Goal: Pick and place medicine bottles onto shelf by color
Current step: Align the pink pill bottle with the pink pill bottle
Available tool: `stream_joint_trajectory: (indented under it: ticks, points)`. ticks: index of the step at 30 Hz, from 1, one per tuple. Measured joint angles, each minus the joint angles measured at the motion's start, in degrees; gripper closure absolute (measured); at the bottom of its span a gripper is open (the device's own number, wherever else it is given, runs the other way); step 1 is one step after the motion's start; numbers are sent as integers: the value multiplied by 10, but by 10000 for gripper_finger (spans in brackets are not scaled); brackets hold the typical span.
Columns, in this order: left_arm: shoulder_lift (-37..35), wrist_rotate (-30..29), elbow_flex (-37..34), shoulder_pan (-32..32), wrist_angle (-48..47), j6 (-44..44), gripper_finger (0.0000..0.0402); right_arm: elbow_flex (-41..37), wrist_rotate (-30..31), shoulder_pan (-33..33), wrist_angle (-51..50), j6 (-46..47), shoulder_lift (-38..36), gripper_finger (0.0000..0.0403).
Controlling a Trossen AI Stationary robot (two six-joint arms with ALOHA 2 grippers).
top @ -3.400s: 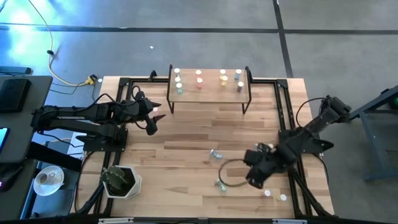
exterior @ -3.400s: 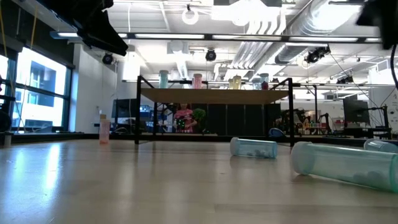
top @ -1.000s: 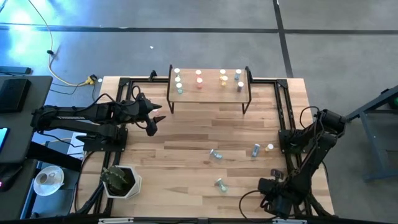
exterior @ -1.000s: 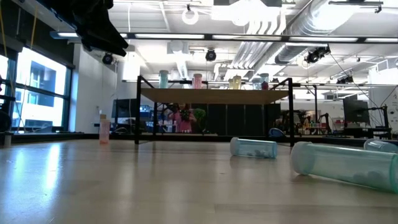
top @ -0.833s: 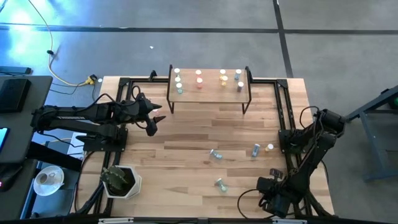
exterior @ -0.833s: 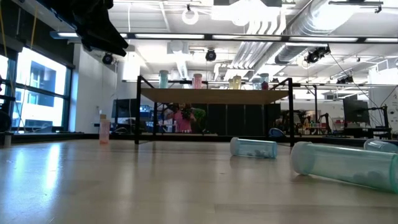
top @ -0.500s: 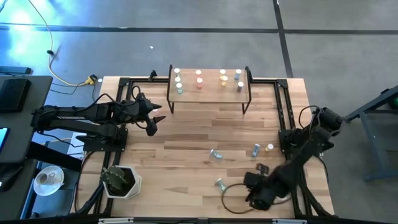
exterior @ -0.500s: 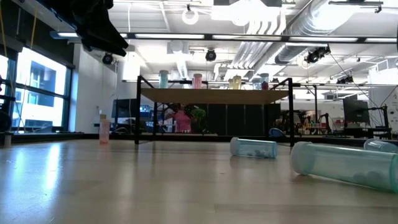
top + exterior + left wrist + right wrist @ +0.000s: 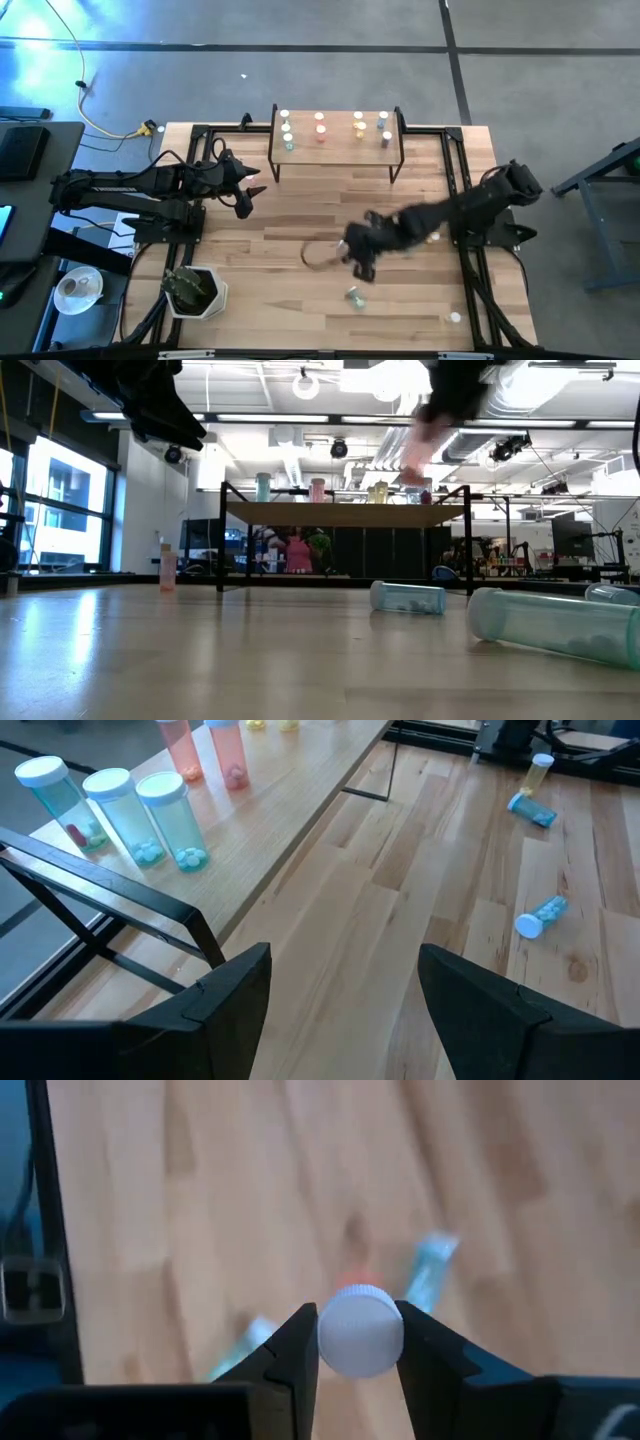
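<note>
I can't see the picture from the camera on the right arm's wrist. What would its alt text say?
The right hand grips a small bottle, its round white cap facing the camera between two dark fingers. Below it, blurred, is the wooden table with two pale blue bottles lying on it.

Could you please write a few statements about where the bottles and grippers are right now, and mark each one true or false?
1. The right gripper is shut on a white-capped bottle. True.
2. The left gripper holds a teal bottle. False: it is open and holds nothing.
3. Three teal bottles stand in a row on the shelf. True.
4. Every bottle is already on the shelf. False: several, such as one blue bottle, lie on the table.
</note>
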Motion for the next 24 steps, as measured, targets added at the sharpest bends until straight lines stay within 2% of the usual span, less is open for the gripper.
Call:
stream_joint_trajectory:
  ticks: [6, 11, 16, 24]
  points:
    - [0, 0, 0, 0, 0, 20, 161, 67, -45, -134, -16, -107, 0, 307]
    - [0, 0, 0, 0, 0, 24, 161, 120, -59, -232, -40, -174, 0, 308]
    - [0, 0, 0, 0, 0, 24, 161, 178, -61, -312, -66, -248, 0, 308]
    - [0, 0, 0, 0, 0, 14, 161, 233, -117, -405, -69, -310, 0, 308]
